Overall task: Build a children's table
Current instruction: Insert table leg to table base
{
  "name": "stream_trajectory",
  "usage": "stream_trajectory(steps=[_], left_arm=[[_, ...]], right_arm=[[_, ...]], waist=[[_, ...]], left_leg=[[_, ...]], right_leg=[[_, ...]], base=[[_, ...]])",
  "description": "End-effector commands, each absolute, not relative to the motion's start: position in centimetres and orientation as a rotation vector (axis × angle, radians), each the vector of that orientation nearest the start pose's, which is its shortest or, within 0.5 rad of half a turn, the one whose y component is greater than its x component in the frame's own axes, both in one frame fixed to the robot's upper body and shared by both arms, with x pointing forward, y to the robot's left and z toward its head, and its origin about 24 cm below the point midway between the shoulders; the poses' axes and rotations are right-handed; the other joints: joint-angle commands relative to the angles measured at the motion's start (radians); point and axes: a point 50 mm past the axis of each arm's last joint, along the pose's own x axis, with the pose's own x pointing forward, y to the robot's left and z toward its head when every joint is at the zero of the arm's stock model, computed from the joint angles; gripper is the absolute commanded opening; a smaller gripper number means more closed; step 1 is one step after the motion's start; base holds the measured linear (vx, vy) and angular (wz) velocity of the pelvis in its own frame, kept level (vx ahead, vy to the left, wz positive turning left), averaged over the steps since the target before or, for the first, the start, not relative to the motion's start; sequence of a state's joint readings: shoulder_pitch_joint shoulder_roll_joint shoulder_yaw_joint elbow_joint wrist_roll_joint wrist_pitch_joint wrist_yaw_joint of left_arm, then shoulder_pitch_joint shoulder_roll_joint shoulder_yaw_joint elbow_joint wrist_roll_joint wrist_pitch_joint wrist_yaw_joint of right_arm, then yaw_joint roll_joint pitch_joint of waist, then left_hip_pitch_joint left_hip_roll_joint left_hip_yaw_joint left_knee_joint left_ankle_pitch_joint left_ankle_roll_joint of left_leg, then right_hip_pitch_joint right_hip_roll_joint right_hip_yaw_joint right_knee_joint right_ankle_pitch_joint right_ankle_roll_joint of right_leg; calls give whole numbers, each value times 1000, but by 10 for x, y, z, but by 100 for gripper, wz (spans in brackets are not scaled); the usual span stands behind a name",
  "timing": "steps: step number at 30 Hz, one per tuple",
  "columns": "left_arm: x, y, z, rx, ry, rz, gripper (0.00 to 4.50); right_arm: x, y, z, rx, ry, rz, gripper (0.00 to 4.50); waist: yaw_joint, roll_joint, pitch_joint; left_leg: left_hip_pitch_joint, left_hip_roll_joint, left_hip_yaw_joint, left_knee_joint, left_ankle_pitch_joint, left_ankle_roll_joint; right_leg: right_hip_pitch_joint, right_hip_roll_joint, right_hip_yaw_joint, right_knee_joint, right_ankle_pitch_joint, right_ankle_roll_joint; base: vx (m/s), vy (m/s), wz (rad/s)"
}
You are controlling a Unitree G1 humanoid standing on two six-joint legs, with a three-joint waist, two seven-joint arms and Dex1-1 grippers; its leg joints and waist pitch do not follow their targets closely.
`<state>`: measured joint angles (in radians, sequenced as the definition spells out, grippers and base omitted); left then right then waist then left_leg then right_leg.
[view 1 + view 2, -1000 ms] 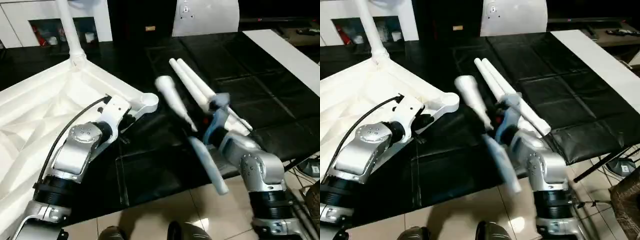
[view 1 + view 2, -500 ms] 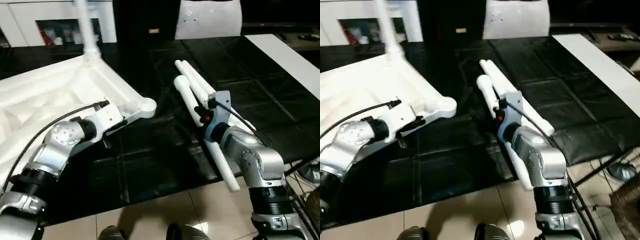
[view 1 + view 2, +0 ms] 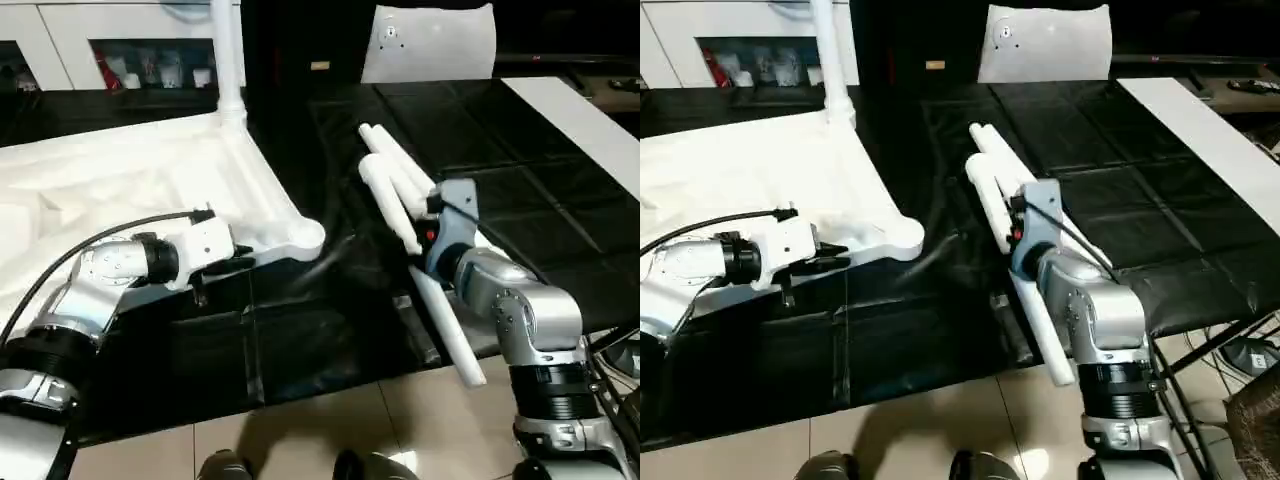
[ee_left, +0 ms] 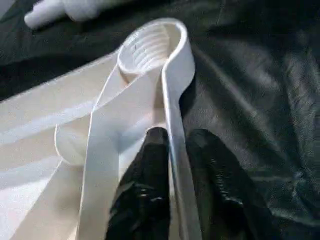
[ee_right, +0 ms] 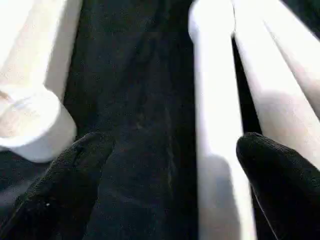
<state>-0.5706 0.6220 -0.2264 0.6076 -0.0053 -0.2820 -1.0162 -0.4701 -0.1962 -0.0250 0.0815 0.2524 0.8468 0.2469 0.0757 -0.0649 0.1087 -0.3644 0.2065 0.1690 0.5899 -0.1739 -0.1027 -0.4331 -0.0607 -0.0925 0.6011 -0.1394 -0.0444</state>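
Bare black mat (image 3: 330, 330) between tabletop (image 3: 130, 180) and legs (image 3: 400, 190) (narrow lane)

The tabletop (image 3: 150, 180) looked like smooth white moulded plastic with a soft sheen, its corner socket (image 4: 150, 47) ribbed with thread inside. The loose legs (image 3: 400, 190) were the same smooth white plastic. The counter (image 3: 520, 190) wore a black, faintly glossy creased cover, possibly leatherette. The forearms (image 3: 520, 310) were brushed silver metal; the left claw's fingers (image 4: 150, 200) seemed matt black rubber.
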Motion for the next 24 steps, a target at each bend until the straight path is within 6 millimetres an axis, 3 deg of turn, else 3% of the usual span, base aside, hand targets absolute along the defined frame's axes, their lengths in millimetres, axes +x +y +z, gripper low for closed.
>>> stream_trajectory(steps=[1, 5, 7, 10, 14, 20, 24], left_arm=[[325, 208, 104, 692, 115, -1042, 119], [321, 205, 116, 592, 93, -995, 147], [318, 201, 120, 556, 90, -972, 164], [314, 194, 125, 484, 90, -952, 166], [300, 172, 126, 361, 100, -980, 167], [279, 142, 119, 209, 165, -930, 167], [273, 136, 110, 190, 239, -856, 167]], right_arm=[[321, -148, 74, 52, 530, 333, 450], [326, -157, 66, 13, 552, 256, 450], [327, -158, 64, 15, 558, 255, 450], [326, -156, 61, 24, 581, 281, 450], [325, -154, 55, 53, 621, 317, 432], [327, -153, 50, 97, 638, 317, 388], [327, -152, 48, 96, 637, 339, 343]], waist=[[-2, 18, -96], [-6, 19, -94], [-9, 25, -93], [-14, 23, -93], [-16, 23, -90], [-21, 20, -91], [-24, 17, -93]], left_leg=[[12, 20, 1, -66, -155, -30], [12, 20, 2, -63, -167, -37], [12, 21, 1, -61, -179, -40], [10, 20, 0, -60, -191, -35], [10, 18, 1, -55, -211, -25], [8, 12, 1, -49, -218, -13], [2, 6, 1, -46, -205, 2]], right_leg=[[72, -80, 65, -63, -295, -115], [70, -79, 63, -65, -322, -122], [70, -77, 63, -63, -332, -121], [72, -74, 61, -62, -344, -116], [67, -70, 57, -72, -395, -106], [66, -62, 50, -81, -458, -54], [67, -55, 44, -87, -475, -19]], base=[[0, 0, 0], [0, 0, 0], [0, 0, 0], [0, 0, 0], [0, 0, 0], [0, 0, 0], [0, 0, 0]])
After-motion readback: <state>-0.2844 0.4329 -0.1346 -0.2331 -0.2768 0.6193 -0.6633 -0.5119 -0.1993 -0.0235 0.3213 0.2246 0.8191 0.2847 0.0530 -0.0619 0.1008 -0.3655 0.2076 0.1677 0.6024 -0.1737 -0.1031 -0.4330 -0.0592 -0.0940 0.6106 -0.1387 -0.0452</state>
